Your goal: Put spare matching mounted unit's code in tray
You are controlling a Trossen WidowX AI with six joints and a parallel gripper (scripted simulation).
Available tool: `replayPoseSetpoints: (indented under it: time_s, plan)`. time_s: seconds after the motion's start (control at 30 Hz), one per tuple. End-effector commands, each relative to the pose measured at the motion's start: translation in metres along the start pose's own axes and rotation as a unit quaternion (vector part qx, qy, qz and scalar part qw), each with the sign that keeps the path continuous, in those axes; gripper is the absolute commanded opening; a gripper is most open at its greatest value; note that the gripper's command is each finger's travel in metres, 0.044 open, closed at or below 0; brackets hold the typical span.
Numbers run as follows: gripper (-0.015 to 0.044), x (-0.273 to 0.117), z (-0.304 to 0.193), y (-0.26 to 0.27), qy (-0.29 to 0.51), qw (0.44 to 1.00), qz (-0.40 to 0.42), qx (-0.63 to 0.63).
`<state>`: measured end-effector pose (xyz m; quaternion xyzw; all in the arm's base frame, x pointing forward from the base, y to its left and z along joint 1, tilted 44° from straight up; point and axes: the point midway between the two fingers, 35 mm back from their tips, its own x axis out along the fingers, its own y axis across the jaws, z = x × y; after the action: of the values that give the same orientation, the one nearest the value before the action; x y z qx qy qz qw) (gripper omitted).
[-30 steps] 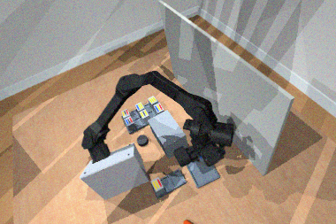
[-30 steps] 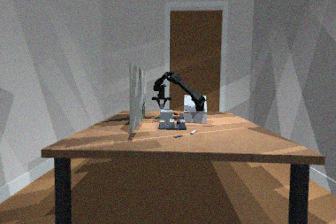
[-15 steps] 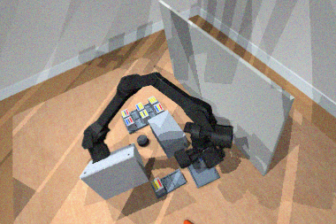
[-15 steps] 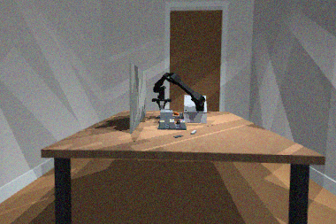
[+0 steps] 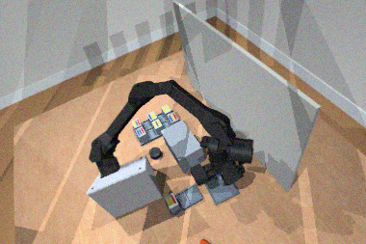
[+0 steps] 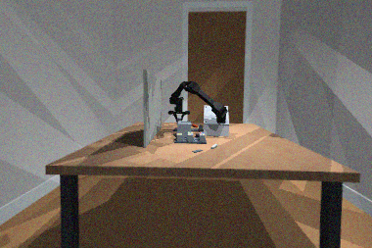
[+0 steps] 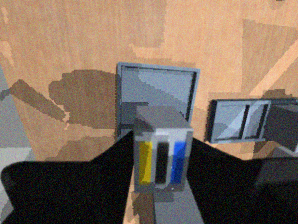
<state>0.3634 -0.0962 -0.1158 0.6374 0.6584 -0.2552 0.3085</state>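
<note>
My gripper [image 5: 218, 176] [image 6: 180, 116] [image 7: 155, 135] is shut on a grey block-shaped spare [image 7: 162, 117]. The end facing the wrist camera shows yellow, black and blue stripes. The empty grey tray [image 5: 226, 197] [image 7: 155, 87] lies below; in the wrist view the spare overlaps its near part, and its exact height is unclear. A holder [image 5: 189, 197] [image 7: 230, 120] beside the tray has a striped unit [image 5: 171, 201] [image 7: 284, 127] at one end; the other two slots are empty. Which unit is the mounted one cannot be told. Several striped spares stand in a dark rack [image 5: 149, 140].
A tall grey panel [image 5: 250, 79] [image 6: 152, 107] stands beside the arm. A large grey block [image 5: 180, 139] [image 6: 184, 128] stands between the rack and the tray. A white box [image 5: 127, 195] [image 6: 216, 128] is near the arm's base. A black knob [image 5: 155, 152] is by it.
</note>
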Motion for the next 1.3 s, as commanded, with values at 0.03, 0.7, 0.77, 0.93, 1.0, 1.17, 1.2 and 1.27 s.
replayPoseSetpoints:
  time_s: [0.03,0.7,0.77,0.93,1.0,1.17,1.2,1.27]
  plan:
    - [0.0000,0.006,-0.001,0.000,0.002,1.000,0.002,0.002]
    - [0.0000,0.025,-0.003,-0.002,0.003,1.000,0.001,0.002]
    - [0.0000,0.027,-0.003,-0.003,0.004,1.000,0.001,0.002]
    - [0.0000,0.031,-0.003,-0.003,0.004,1.000,0.001,0.002]
    - [0.0000,0.033,-0.003,-0.004,0.004,1.000,0.001,0.002]
    - [0.0000,0.038,-0.004,-0.004,0.005,1.000,0.001,0.002]
    - [0.0000,0.039,-0.004,-0.005,0.005,1.000,0.001,0.002]
    - [0.0000,0.041,-0.004,-0.005,0.005,1.000,0.001,0.002]
